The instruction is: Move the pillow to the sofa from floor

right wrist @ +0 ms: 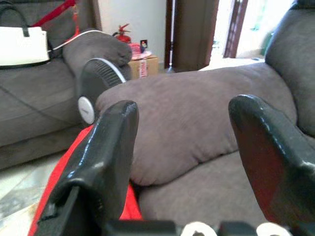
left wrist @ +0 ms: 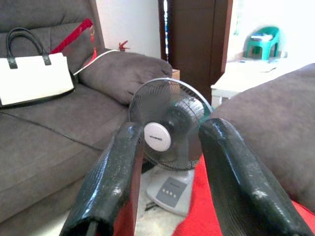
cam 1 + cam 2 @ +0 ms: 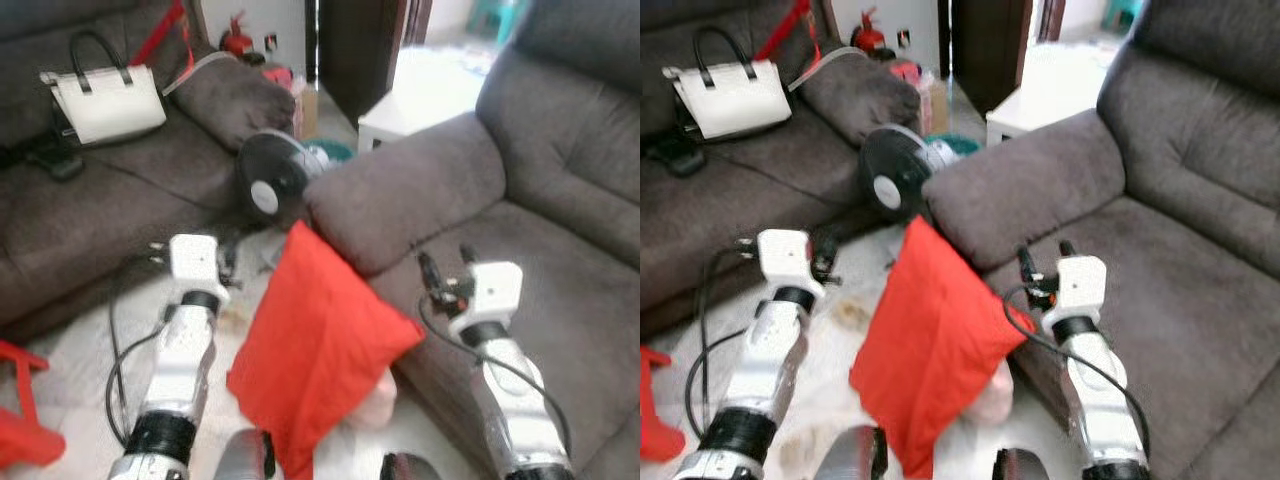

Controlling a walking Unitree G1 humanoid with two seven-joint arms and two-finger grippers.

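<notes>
While both arms are reaching forward, the red pillow (image 3: 315, 345) is leaning on the pale floor (image 3: 75, 365) at lower centre, against the front of the grey sofa (image 3: 560, 270) on the right.

A second sofa (image 3: 90, 200) is filling the upper left, carrying a white handbag (image 3: 105, 100); a fan (image 3: 270, 180) is standing between the sofas. The left gripper (image 2: 170, 172) is hovering spread apart toward the fan, the right gripper (image 1: 184, 147) gaping before the sofa armrest (image 1: 197, 123). The left wrist view is catching a green stool (image 2: 263, 42), the right wrist view a red fire extinguisher (image 1: 123, 33).
</notes>
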